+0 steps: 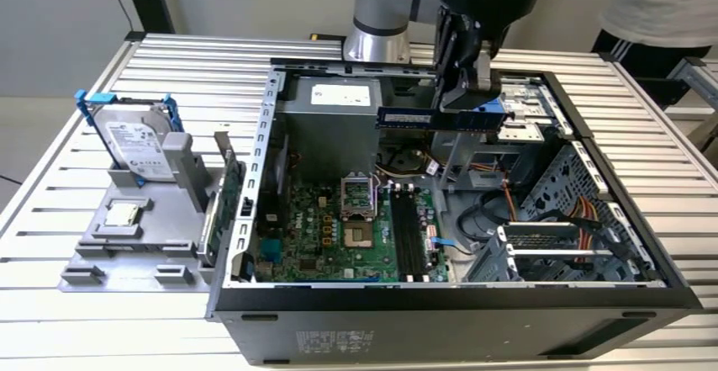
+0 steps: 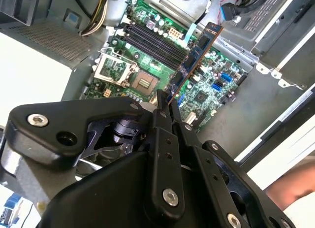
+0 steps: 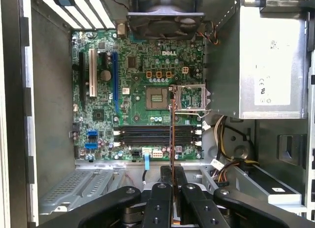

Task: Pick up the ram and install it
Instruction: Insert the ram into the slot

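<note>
Blue ram (image 1: 404, 118) in end effector (image 3: 172, 171) grip

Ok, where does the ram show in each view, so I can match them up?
Exterior view: the ram, held level in the gripper above the open case.
Second wrist view: the ram edge-on, slanting from the gripper over the motherboard.
First wrist view: a thin edge-on line crossing the memory slots.
Shared landmark: the CPU socket.

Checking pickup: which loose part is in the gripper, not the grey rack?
The narrow dark-blue ram stick, clamped in the black gripper; silver hard drive and green card sit racked.
</note>
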Available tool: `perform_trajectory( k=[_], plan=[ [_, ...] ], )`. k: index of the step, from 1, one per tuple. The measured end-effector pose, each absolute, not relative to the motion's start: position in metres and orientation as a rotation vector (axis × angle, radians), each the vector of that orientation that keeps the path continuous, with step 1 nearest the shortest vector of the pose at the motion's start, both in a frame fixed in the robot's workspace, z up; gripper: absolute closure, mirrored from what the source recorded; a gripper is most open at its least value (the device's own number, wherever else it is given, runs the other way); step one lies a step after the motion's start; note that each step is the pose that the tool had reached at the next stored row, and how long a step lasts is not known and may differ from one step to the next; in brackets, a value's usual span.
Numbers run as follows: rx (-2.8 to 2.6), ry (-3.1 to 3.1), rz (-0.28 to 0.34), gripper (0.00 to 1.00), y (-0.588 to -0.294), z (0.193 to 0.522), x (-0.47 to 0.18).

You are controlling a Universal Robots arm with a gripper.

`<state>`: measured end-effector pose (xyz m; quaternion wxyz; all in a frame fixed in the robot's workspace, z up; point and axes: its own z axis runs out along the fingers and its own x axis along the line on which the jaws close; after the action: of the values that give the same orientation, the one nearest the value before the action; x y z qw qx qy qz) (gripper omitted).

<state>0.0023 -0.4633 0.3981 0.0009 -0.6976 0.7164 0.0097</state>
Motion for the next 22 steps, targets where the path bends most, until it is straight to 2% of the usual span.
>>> perform_trajectory(
  k=[22],
  plan=[
    [-1.997, 2.421, 0.030, 1.00, -0.4633, 0.3979, 0.0022]
  ],
)
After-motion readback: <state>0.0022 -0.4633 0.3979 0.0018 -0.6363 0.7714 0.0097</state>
